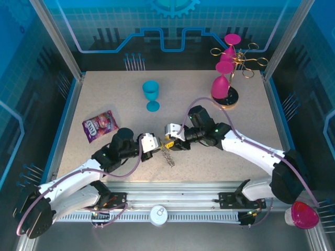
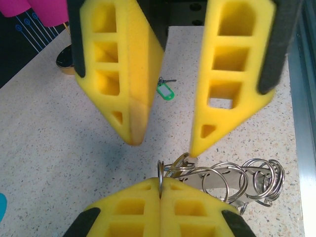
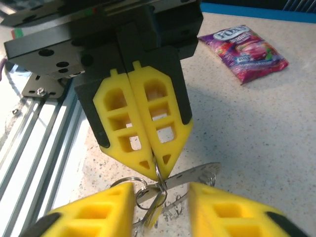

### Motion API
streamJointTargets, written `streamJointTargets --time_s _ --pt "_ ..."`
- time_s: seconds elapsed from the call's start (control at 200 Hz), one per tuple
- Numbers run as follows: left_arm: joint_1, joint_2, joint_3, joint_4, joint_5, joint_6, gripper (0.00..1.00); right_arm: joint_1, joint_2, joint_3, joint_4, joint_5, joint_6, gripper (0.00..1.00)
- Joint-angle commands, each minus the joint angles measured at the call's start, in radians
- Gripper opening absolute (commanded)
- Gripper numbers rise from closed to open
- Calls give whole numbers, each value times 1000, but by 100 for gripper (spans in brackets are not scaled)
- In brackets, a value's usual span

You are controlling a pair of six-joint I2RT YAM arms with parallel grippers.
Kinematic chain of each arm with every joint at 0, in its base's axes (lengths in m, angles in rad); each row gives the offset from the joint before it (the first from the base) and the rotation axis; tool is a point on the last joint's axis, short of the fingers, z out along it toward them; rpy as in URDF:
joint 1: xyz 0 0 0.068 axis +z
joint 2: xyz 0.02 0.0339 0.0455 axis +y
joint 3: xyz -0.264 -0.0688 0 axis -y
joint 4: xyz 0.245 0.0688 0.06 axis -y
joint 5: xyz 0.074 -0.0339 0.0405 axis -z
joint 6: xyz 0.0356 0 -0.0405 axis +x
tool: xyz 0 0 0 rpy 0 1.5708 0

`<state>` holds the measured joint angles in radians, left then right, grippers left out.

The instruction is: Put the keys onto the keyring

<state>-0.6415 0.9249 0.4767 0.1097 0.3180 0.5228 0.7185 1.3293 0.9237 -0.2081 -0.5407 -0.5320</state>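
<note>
Top view: the arms are meeting just below frame centre, over the table [image 1: 104,94]. The left gripper [image 1: 157,146] and right gripper [image 1: 169,139] are facing each other tip to tip. The keyring [image 1: 168,155] is hanging between them as a short grey chain-like strand. Cannot tell whether its lower end is touching the table.

Left wrist view: the left gripper [image 2: 160,183], at bottom centre, is pressing its yellow fingers [image 2: 123,207] together on one thin ring of the keyring [image 2: 237,178]. The rest, a metal strip carrying several split rings, is trailing toward the lower right. The right gripper [image 2: 165,145] is coming down from the top of the frame with its fingers [image 2: 219,89] standing apart. One tip is sitting just above the pinched ring; contact cannot be told.

The keys [image 2: 166,92], with a green tag, are lying flat on the table in the upper middle, seen through the gap between the right fingers and well apart from the keyring.

Right wrist view: the right gripper [image 3: 162,193] is spreading wide at the bottom edge, gripping nothing. The left gripper [image 3: 157,169] is clamping a ring at centre, and the keyring [image 3: 195,175] is lying across the gap.

Elsewhere in the top view:
- blue goblet [image 1: 152,95] standing upper centre
- bag [image 1: 100,126] lying at left
- rack [image 1: 242,61] with pink goblets [image 1: 222,83] at upper right
</note>
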Motion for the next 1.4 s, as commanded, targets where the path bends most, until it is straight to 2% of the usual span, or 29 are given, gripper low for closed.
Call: streamJointTargets --time_s 0.0,0.315,0.58,0.73,0.911,1.181,1.396 --pt "-1 -36 -6 43 11 6 0 -13 -68 -101 146 29 87 41" --pt "0 -81 -41 88 64 -2 0 -1 -60 -158 229 25 145 41" --pt "0 -84 -41 101 67 -10 0 5 -29 -137 251 -30 173 26" --pt "-1 -84 -44 116 63 -20 0 5 -27 -145 251 -45 177 30" --pt "-1 -87 -34 139 72 -70 0 7 -18 -143 288 -54 194 28" --pt "0 -94 -31 185 89 -187 0 -2 -22 -96 231 -47 127 11" --pt "-1 -78 -45 284 80 -235 0 -5 -57 -68 75 52 8 1"
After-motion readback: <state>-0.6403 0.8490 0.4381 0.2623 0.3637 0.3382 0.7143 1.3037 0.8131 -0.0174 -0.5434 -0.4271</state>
